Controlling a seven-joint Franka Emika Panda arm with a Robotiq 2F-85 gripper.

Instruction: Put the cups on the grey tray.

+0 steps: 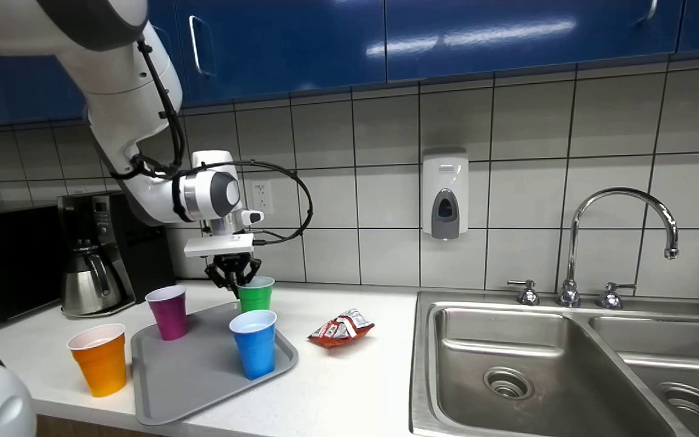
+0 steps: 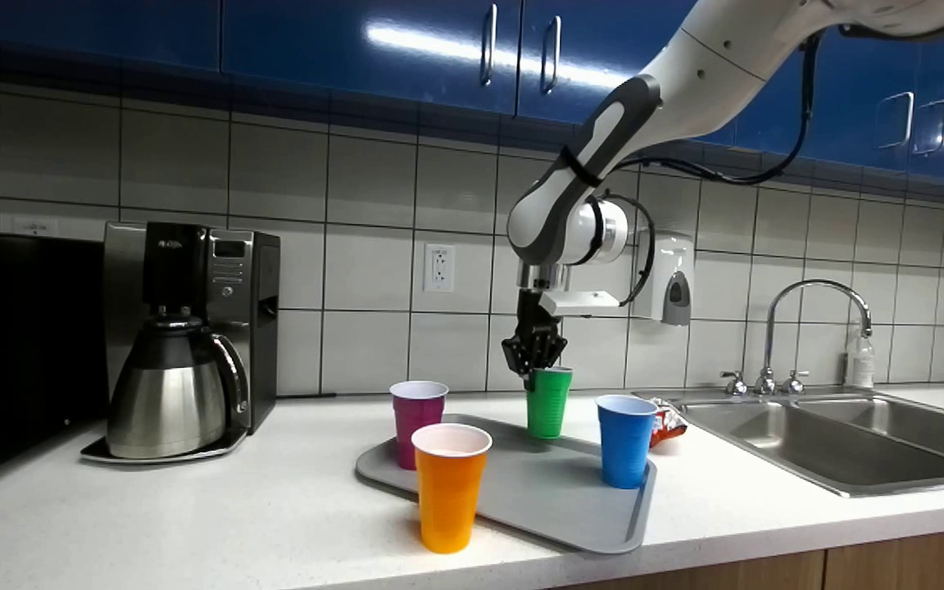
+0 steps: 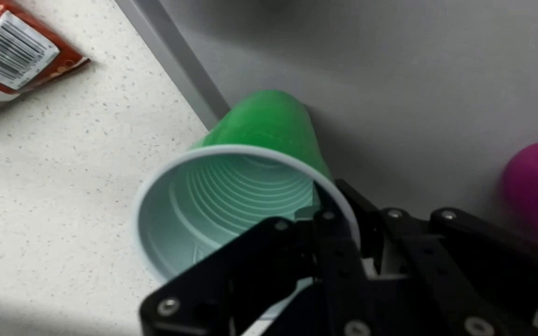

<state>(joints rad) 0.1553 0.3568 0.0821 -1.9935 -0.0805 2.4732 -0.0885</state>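
Pinching the green plastic cup [image 3: 250,182] by its rim, the claw [image 3: 336,192] has one finger inside the wall and one outside, jaws drawn close with little but thin plastic between them. Below the claw, the cup's base sits right at the raised edge of the grey tray [image 2: 529,483]; whether it bears down there or hangs just above, these angles won't settle. And here's the tense bit! If that base ends up half on the edge, letting go could topple the cup onto the counter [image 2: 193,524]. Then the exit: spread the fingers too wide and the inner one could shove the cup over; lift at a slant and it could snag the rim and drag the cup along.

Out on the outer finger's side, the purple plastic cup [image 2: 415,418] stands on the tray. Across the tray from the claw is the blue plastic cup [image 1: 255,346]; a careless sideways swing could knock either. On the inner finger's side, past the tray's edge, lies a creased red packet [image 1: 341,329]. Farthest of the cups from the claw, the orange plastic cup [image 1: 102,361] stands on the counter, just beside the tray: likely next, and carrying it in low could clip a neighbour.
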